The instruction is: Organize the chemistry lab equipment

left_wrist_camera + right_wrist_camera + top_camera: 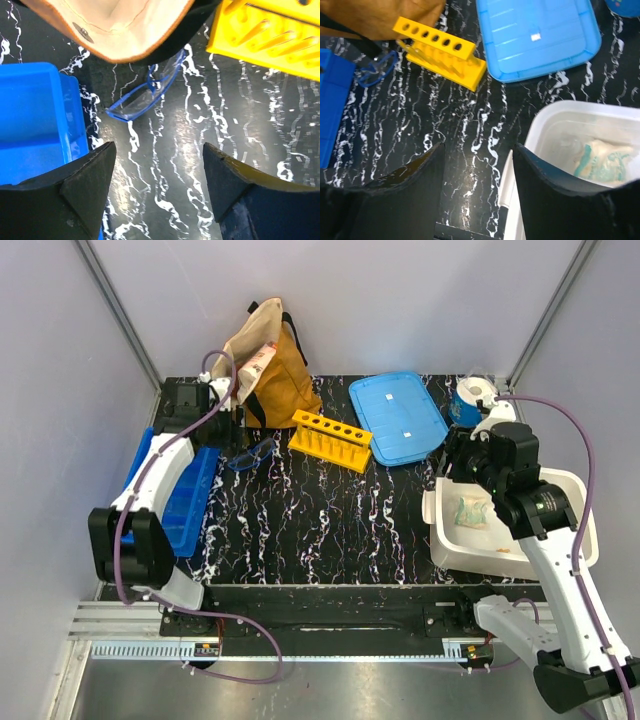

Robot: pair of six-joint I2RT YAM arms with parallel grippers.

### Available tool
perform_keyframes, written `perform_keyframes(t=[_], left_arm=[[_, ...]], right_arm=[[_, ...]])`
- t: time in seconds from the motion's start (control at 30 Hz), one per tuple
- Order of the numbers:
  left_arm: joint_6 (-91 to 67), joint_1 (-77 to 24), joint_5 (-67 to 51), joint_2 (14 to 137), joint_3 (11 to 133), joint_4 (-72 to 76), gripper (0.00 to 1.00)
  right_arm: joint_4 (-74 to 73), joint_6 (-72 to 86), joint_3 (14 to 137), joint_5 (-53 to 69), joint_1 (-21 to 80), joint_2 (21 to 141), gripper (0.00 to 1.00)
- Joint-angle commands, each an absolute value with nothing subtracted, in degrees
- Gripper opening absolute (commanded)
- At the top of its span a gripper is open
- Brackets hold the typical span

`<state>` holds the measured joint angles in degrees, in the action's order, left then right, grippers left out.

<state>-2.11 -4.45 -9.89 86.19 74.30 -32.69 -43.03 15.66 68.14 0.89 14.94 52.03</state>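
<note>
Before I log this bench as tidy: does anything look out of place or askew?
Yes. The safety goggles lie loose on the table beside the blue bin, one end reaching the tan bag. The yellow rack stands upright on its base.

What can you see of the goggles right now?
The goggles have clear lenses in a thin dark-blue frame, plastic by the look. They lie on the black table, between the blue bin and the yellow rack, one end at the tan bag's edge. Nothing grips them.
</note>
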Motion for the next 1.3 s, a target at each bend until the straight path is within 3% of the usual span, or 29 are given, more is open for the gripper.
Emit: perform_keyframes(t=[0.0, 0.23, 0.33, 0.5, 1.27], left_arm=[[6.5, -4.0, -9.8, 89.5, 76.6, -27.2, 0.74], [24.2, -4.7, -18.4, 91.4, 71.0, -19.8, 0.65], [33.6, -5.4, -22.6, 92.6, 70.0, -20.6, 0.63], [37.8, -6.3, -24.3, 98.2, 73.6, -25.0, 0.52], [40.9, -8.4, -14.2, 110.2, 82.7, -28.9, 0.59]], right_arm=[[-35.5, 18.2, 67.8, 7.3, 14.9, 50.2, 0.64], [-35.2, 18.0, 70.2, 7.9, 14.9, 49.7, 0.7], [-35.3, 18.2, 70.9, 7.6, 14.9, 49.0, 0.7], [-35.8, 18.5, 71.3, 7.5, 14.9, 48.1, 0.71], [-36.8, 14.4, 71.5, 5.5, 14.9, 51.4, 0.77]])
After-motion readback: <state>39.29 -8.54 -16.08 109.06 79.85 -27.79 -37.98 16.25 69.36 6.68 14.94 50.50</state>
